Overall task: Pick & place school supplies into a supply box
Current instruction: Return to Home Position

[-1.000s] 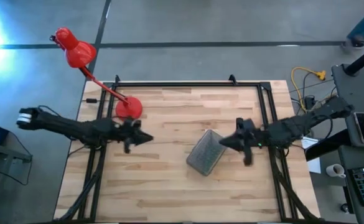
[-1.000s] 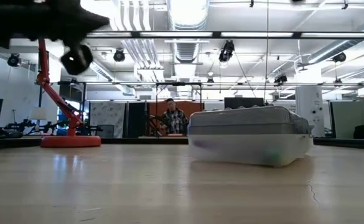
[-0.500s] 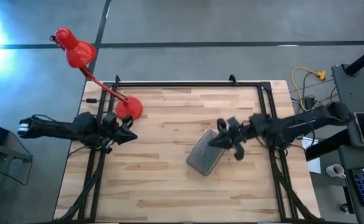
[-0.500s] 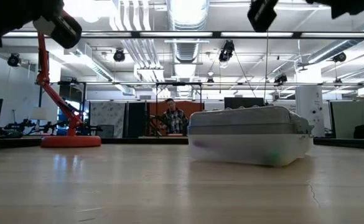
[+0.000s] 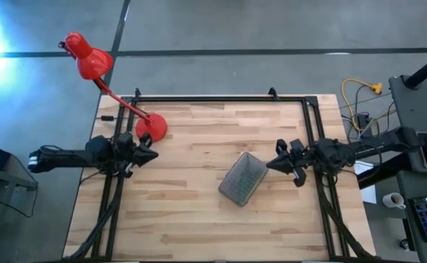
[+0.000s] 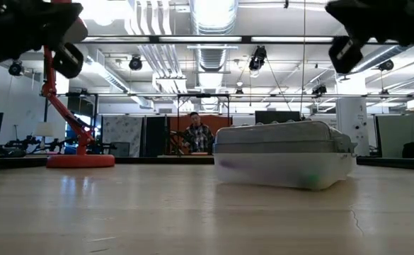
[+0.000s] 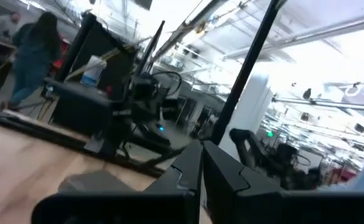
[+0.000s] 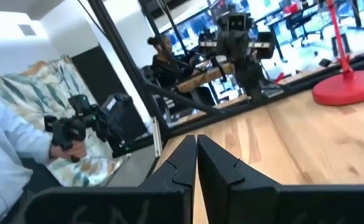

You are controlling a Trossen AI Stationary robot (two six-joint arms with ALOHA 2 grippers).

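Now | red lamp [image 5: 151,127] by left gripper [image 5: 153,155] | right gripper [image 5: 271,165] near supply box [image 5: 243,178] | both jaws closed

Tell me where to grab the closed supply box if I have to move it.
I'd take the supply box across its short width at mid-length, coming straight down from above. It lies flat, closed and diagonal on the table, both long sides free. The right gripper is nearer.

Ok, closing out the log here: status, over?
Left gripper shut, empty, at left edge. Right gripper shut, empty, right of box. Box lid on, mid-table. Lamp far-left, by left gripper.
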